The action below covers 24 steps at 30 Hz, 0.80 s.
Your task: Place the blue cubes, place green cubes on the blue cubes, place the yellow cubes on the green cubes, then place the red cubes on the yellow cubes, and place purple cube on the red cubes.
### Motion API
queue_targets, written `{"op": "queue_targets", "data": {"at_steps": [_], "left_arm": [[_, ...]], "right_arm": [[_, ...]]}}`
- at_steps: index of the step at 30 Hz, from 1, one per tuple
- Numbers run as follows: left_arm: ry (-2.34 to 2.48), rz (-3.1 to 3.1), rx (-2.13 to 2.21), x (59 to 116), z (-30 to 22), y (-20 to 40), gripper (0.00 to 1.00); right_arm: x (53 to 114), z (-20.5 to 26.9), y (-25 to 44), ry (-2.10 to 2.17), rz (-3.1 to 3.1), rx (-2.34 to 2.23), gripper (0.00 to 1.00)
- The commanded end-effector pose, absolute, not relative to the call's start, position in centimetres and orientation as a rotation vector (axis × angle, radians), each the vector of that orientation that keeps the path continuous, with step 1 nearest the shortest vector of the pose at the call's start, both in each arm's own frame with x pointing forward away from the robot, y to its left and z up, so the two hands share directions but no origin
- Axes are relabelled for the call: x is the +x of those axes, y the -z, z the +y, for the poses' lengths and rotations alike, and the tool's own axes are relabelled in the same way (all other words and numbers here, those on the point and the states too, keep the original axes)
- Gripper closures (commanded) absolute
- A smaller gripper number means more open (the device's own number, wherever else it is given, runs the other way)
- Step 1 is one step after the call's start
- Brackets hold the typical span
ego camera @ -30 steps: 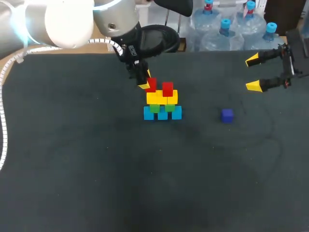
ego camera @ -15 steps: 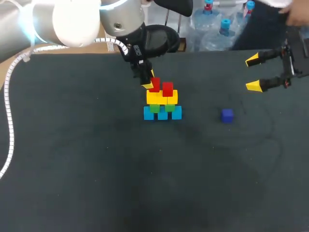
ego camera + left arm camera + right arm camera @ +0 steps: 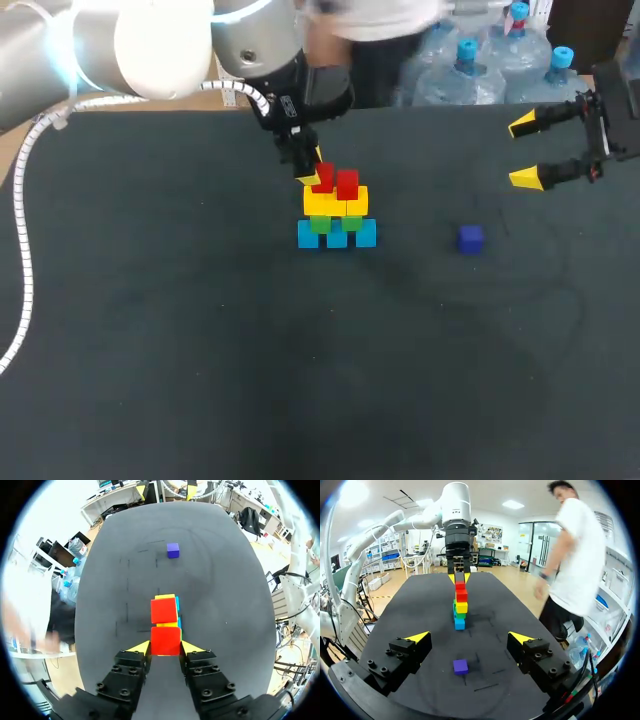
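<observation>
Nearing its end, the build is standing as a stepped tower on the dark-covered table, a little toward the far edge from the middle. The row of light blue cubes is forming the base, the green cubes are sitting on them, and the yellow cubes are sitting on the green.

One small red cube is resting free on the yellow layer. The left gripper is clenching a second red cube between its yellow tips, just beside the first, at the same level or a shade above. Whether it is fully seated I cannot tell.

By my judgement, what is remaining is letting go of this red cube and then topping the tower. The small purple cube is lying alone on the table, well apart from the tower toward the right edge.

The right gripper is hanging near the far right corner with its fingers spread wide, holding nothing.

The tower is standing upright. Its long axis, the blue row, is running parallel to the far edge, and the two red cubes are lining up along it. The cubes themselves are having no long axis, and their faces are looking squared with the layers below.
</observation>
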State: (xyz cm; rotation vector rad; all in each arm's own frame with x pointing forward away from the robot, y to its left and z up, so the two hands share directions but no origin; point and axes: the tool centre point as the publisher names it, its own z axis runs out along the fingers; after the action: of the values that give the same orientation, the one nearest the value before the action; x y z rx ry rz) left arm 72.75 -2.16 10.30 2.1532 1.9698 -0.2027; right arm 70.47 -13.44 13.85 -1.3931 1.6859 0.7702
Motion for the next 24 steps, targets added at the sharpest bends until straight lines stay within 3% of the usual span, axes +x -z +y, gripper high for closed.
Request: {"op": "queue_targets", "data": {"at_steps": [1, 24], "left_arm": [[0.203, 1.973, 2.159, 73.04, -2.39, -10.25, 1.00], [0.207, 1.977, 2.161, 73.02, -2.40, -9.81, 1.00]], "right_arm": [[70.50, -13.41, -13.81, -0.770, 1.684, -1.393, 0.00], [70.50, -13.41, -13.81, -0.770, 1.684, -1.393, 0.00]]}}
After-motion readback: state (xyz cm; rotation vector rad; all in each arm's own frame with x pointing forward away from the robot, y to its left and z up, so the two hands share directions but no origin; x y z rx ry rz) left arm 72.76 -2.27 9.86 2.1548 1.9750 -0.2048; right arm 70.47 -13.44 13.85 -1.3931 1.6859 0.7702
